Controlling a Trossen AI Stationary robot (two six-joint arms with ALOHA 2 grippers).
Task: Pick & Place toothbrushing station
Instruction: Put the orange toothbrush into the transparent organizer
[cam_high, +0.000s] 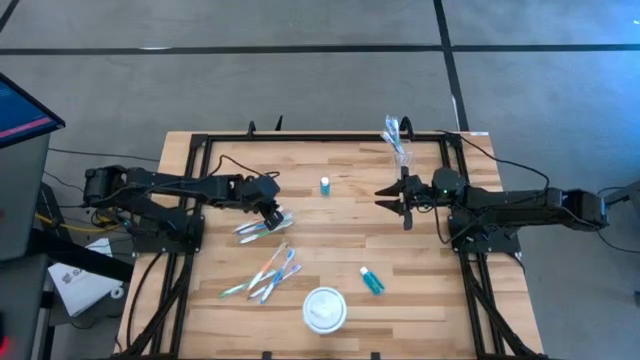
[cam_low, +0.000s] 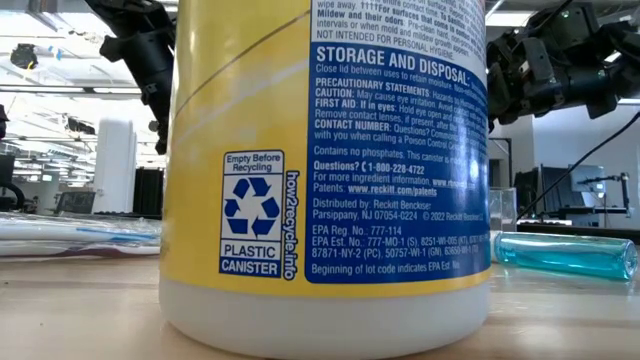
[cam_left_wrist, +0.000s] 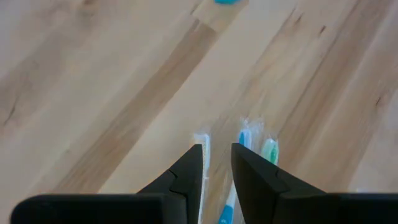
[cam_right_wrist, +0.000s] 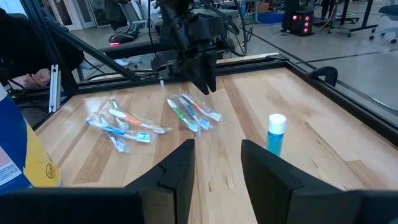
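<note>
two tubes (cam_high: 371, 281) and one canister (cam_low: 325, 165) lie near; left pincer (cam_high: 272, 216) and right pincer (cam_high: 388, 198) gape empty.

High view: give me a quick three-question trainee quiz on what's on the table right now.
1. True or false: the left gripper is over a bundle of toothbrushes.
2. How many blue tubes are on the table?
3. The right gripper is: A) holding a tube, B) open and empty, C) gripping a toothbrush.
Key: 1 true; 2 two, one upright, one lying; 3 B.
</note>
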